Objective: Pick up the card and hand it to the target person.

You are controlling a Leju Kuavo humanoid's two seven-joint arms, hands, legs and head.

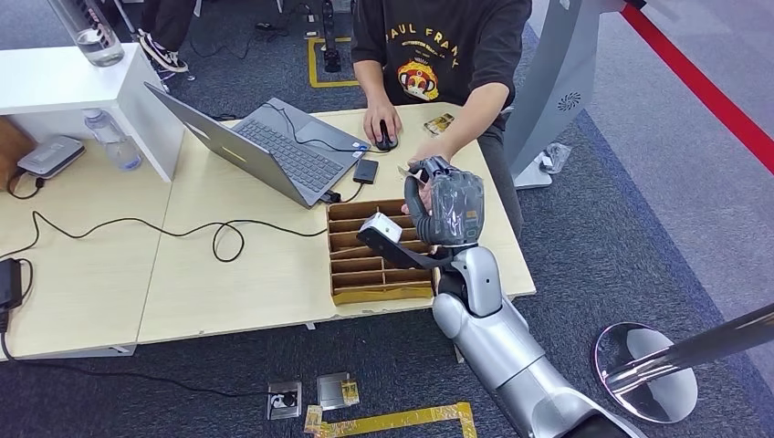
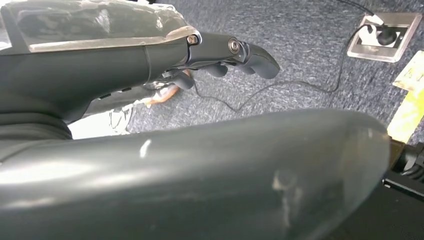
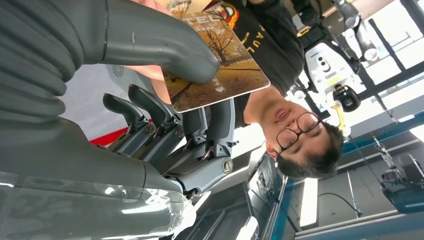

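Right hand (image 1: 444, 203) is raised above the table (image 1: 228, 274), near its right edge, and grips the card (image 3: 220, 60): in the right wrist view the thick thumb presses on the picture side while the darker fingers (image 3: 150, 107) back it from beneath. You are at the handover step, and by the look of it close to the end of the task.

Note the person (image 1: 447, 46) seated across the table. One hand rests on a mouse (image 1: 387, 140); the person's other hand (image 1: 429, 151) reaches toward the raised card and lies just beside the robot's fingertips. Whether it already touches the card cannot be told.

Hold the arm steady and keep the free edge of the card presented toward that reaching hand. Do not loosen the thumb until the person plainly has a grip; a premature release would likely drop the card into the cardboard divider box (image 1: 374, 255) directly below. Release gently, then lift away without sweeping across the laptop (image 1: 265, 146) or its cables.

Left hand (image 2: 220, 57) hangs low over carpet; its fingers are stretched out and hold nothing.
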